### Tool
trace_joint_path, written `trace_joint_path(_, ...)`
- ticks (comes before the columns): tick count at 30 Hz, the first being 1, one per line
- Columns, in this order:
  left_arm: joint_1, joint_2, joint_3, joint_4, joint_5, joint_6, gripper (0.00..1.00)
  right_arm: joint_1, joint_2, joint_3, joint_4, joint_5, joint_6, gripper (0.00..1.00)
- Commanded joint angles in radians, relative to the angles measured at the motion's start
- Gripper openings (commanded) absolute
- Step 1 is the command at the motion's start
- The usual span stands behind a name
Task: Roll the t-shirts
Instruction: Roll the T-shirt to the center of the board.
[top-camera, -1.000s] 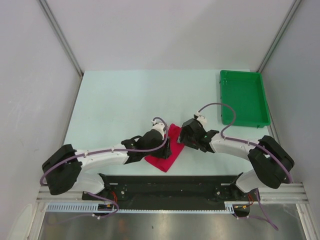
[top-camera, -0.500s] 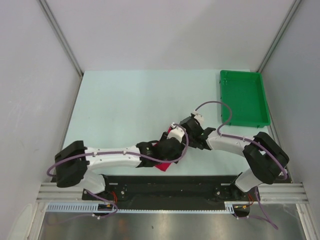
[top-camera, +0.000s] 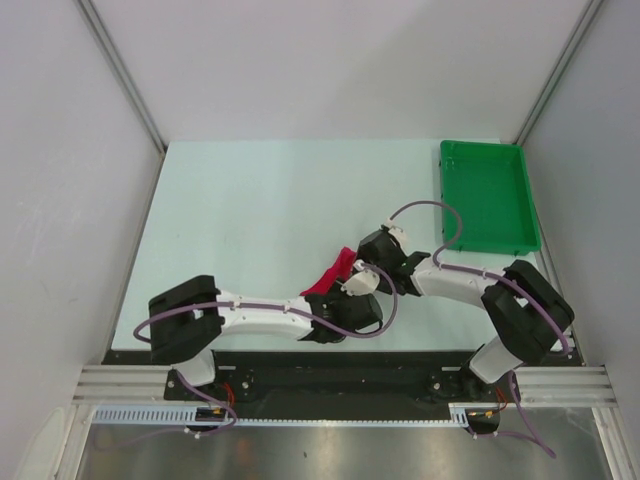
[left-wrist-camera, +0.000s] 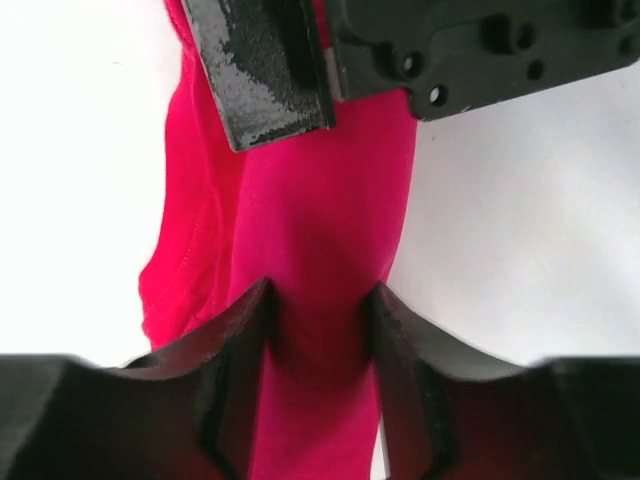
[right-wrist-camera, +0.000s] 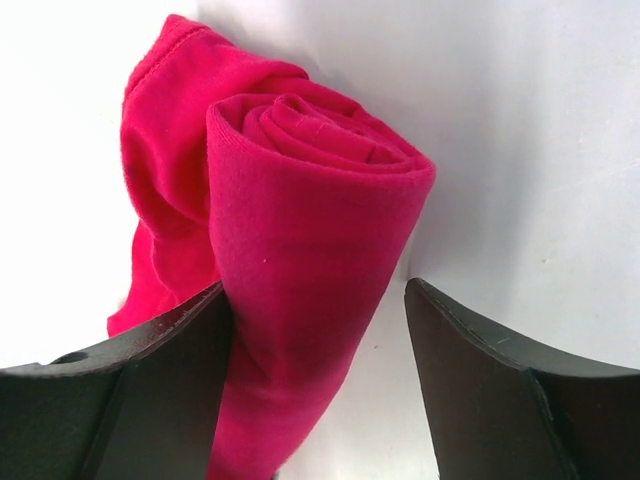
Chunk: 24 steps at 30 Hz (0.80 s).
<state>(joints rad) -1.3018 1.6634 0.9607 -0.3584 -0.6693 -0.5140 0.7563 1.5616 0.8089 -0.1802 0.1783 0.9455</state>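
The crimson-red t-shirt (top-camera: 328, 274) is a narrow rolled bundle near the table's front middle, between both grippers. My left gripper (top-camera: 340, 292) reaches in from the left; in the left wrist view (left-wrist-camera: 318, 300) it is closing on one end of the t-shirt (left-wrist-camera: 320, 210). My right gripper (top-camera: 360, 262) comes from the right. In the right wrist view (right-wrist-camera: 315, 290) it is open around the roll (right-wrist-camera: 310, 200), whose spiral end shows. The cloth touches the left finger and stands apart from the right one. The right gripper's finger (left-wrist-camera: 262, 70) shows above the cloth.
A green tray (top-camera: 487, 200) stands at the back right of the pale table, with nothing in it. Grey walls close the sides and back. A black rail with the arm bases runs along the near edge.
My left arm has turned its gripper over the shirt. The red strip is now partly hidden by my left gripper. My right gripper has shifted slightly left.
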Motion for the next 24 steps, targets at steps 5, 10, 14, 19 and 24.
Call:
trace_joint_path(5, 0.033, -0.037, -0.006, 0.013, 0.064, -0.049, 0.08, -0.02, -0.084, 0.033, -0.051, 0.044, -0.043, 0.85)
trace_joint_path(10, 0.087, -0.169, -0.099, 0.174, 0.249, -0.076, 0.01, -0.034, -0.179, 0.032, -0.094, 0.105, -0.045, 0.91)
trace_joint_path(14, 0.139, -0.202, -0.146, 0.255, 0.422, -0.132, 0.0, -0.04, -0.25, 0.016, -0.12, 0.138, -0.028, 0.9)
trace_joint_path(19, 0.208, -0.225, -0.243, 0.355, 0.557, -0.22, 0.0, -0.035, -0.314, -0.022, -0.12, 0.13, -0.014, 0.82)
trace_joint_path(24, 0.303, -0.24, -0.316, 0.44, 0.66, -0.267, 0.0, 0.011, -0.302, -0.051, -0.108, 0.138, -0.008, 0.8)
